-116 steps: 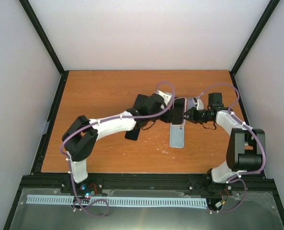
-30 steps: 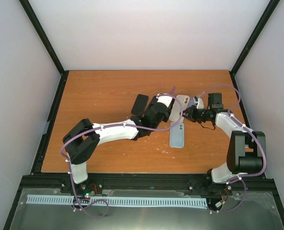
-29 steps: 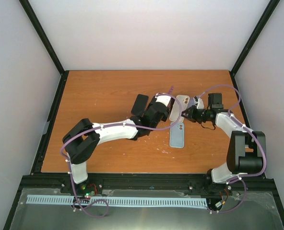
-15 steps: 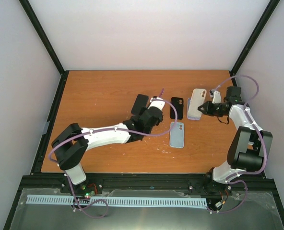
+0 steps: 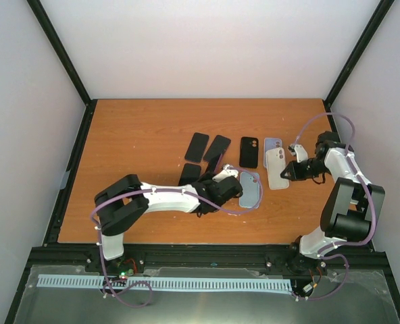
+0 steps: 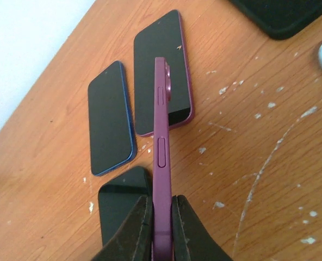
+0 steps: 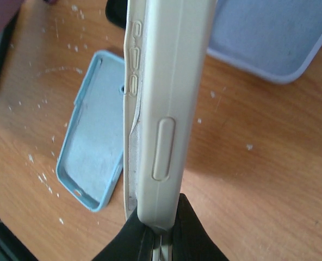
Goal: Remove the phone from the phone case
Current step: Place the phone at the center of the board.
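The right tool [image 7: 160, 232] pinches just one end of the empty cream phone case [image 7: 169, 81] above the desk [image 7: 259, 163], and the left tool [image 6: 162, 228] clamps a maroon phone [image 6: 162, 136] on edge; either thin hold could slip during placing.

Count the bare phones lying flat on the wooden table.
3: a blue-edged phone, a purple-edged phone beside it, and a black phone partly hidden by the left gripper. The black slab with a camera cut-out farther right may be a fourth, or a case.
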